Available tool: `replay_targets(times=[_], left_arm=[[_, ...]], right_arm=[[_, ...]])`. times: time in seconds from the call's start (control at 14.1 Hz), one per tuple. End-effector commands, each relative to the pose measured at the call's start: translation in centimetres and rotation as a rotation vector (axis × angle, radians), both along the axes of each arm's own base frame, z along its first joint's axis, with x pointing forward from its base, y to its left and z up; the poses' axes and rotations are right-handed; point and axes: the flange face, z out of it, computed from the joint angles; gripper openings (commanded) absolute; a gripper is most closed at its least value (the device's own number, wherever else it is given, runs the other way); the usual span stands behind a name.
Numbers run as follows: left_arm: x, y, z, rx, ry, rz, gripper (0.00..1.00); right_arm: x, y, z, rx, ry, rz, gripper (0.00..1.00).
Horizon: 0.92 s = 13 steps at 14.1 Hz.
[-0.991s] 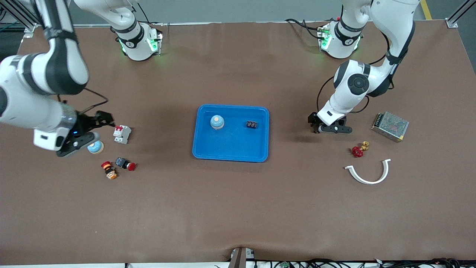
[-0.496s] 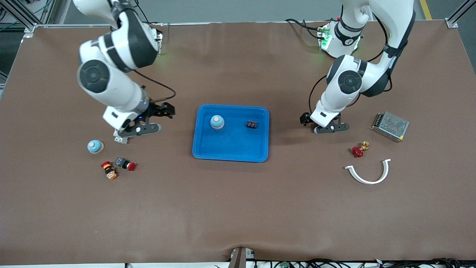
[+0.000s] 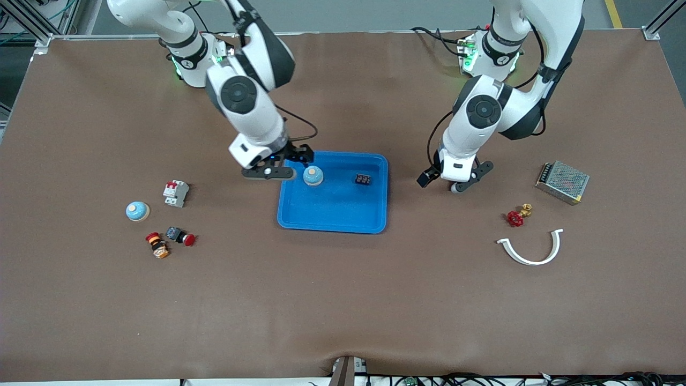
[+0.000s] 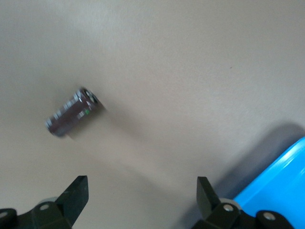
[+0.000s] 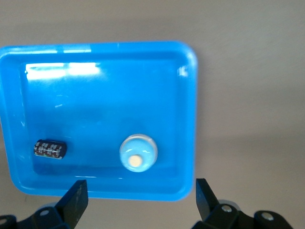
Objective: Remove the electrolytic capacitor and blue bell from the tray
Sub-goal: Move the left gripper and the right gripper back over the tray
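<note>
Plainly, the reach for the bell (image 3: 313, 176) is being made and neither part is being gripped yet. The right pincer (image 3: 286, 163) is being held wide open and empty over the tray (image 3: 332, 220), at its rim toward the right arm's end, just beside the bell. The bell and the capacitor (image 3: 363, 179) are both being carried in the tray, near its rim farther from the front camera, with the capacitor toward the left arm's end. The left pincer (image 3: 455, 177) is being held open and empty over the table (image 3: 343, 300), near the tray, above a dark cylinder (image 4: 71, 112) lying there. Next, the right pincer is probably to be centred over the bell, lowered around it and closed.
</note>
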Motion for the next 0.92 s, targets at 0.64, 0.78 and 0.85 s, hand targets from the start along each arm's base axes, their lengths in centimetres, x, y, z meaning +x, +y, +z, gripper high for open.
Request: replay_targets(times=[0.64,0.78,0.85], left_arm=[[0.2,-9.7,-1.4,-0.081,0.057,0.536,1.0],[-0.1,-11.1,-1.9,-0.08,0.07,0.577,1.0],[-0.5,-11.9,-2.3,-0.075,0.071,0.594,1.0]], right_arm=[[-1.0,2.4,-10.5,-0.072,-0.023,-0.002,1.0],[-1.0,2.5,-11.5,-0.074,-0.029,0.0,1.0],[-1.4,2.8,-12.1,-0.077,-0.03,0.009,1.0]])
